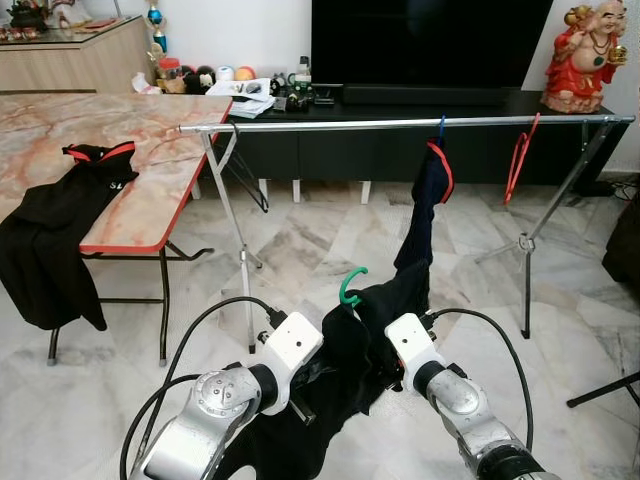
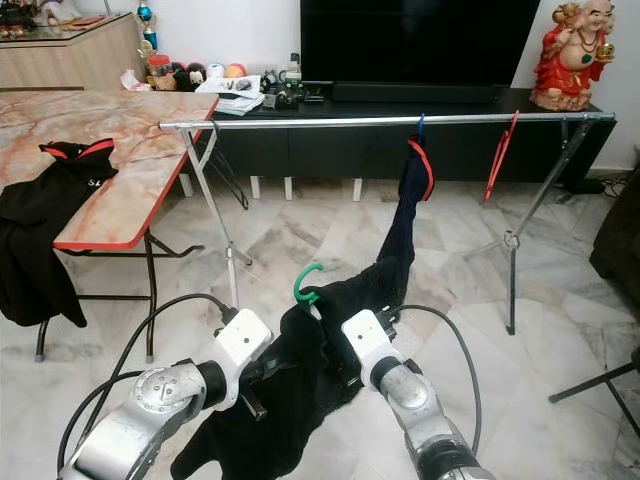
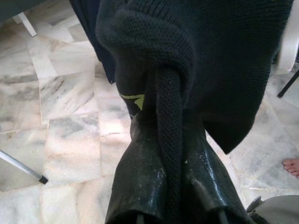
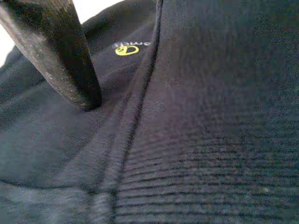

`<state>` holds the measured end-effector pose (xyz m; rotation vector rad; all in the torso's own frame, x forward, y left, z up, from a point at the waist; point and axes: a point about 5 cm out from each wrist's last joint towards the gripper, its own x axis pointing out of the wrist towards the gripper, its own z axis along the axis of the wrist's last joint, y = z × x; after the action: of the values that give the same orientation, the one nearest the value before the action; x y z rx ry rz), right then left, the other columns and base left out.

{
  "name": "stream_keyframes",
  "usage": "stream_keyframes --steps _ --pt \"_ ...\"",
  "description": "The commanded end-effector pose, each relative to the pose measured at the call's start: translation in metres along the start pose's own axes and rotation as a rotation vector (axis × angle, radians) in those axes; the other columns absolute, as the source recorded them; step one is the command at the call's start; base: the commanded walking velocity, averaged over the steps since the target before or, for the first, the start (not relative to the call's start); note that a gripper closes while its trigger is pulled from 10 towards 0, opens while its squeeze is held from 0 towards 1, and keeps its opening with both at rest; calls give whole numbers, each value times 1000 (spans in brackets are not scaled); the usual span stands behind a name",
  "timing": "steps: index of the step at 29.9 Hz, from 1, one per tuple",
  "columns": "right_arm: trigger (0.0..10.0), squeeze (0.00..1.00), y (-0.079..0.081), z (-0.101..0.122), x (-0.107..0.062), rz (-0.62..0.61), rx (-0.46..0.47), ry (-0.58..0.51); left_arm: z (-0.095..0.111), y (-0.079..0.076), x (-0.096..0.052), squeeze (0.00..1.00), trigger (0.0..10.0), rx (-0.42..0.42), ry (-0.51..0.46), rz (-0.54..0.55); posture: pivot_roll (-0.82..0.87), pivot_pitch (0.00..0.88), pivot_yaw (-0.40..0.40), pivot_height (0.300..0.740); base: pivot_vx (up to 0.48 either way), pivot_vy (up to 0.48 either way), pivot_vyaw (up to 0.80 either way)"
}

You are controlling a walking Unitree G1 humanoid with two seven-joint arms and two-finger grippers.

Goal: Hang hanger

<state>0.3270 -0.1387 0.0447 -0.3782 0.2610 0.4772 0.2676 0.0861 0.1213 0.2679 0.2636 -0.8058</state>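
A dark knit garment [image 1: 360, 330] on a hanger with a green hook [image 1: 350, 285] hangs low in front of me, between both arms. My left gripper [image 3: 169, 114] is shut on a fold of its fabric. My right gripper [image 1: 385, 350] is buried in the garment; one black finger [image 4: 65, 56] presses into the cloth beside a small yellow logo [image 4: 127, 49]. Beyond stands a silver clothes rail [image 1: 330, 125]. On it hang another dark garment with red trim [image 1: 430, 190], an empty red hanger [image 1: 518, 160] and a black hanger [image 1: 240, 165].
A marble-top folding table [image 1: 140, 170] with a red edge stands at my left, with a black garment [image 1: 55, 230] draped over it. The rack's legs [image 1: 245, 260] [image 1: 525, 250] stand on the marble floor. A TV console [image 1: 450, 100] lies behind. A person's toes [image 3: 292, 165] are nearby.
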Motion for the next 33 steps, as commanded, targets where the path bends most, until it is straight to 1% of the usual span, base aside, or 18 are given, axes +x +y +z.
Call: stream_keyframes --steps 1,2,15,20,26,33 --pt "2000 0 -1 3 3 -8 -9 8 7 -4 -2 0 10000 12 -28 -20 173 0 -15 740 0 0 0" --pt "0 0 -2 3 3 -11 -16 15 7 -4 -2 0 10000 12 -28 -20 173 0 -15 740 0 0 0" --pt "0 0 -6 8 5 -20 -63 20 4 1 -3 0 10000 13 -12 -6 165 0 -18 740 0 0 0" --pt "0 0 -9 9 5 -36 -64 29 1 7 -1 0 10000 35 7 22 163 0 -17 740 0 0 0" --pt "0 0 -11 9 5 -44 -76 39 2 11 -2 0 10000 30 7 40 161 0 -18 740 0 0 0" --pt "0 0 -13 14 7 -44 -79 30 -3 18 -3 0 10000 35 32 88 159 0 -19 740 0 0 0"
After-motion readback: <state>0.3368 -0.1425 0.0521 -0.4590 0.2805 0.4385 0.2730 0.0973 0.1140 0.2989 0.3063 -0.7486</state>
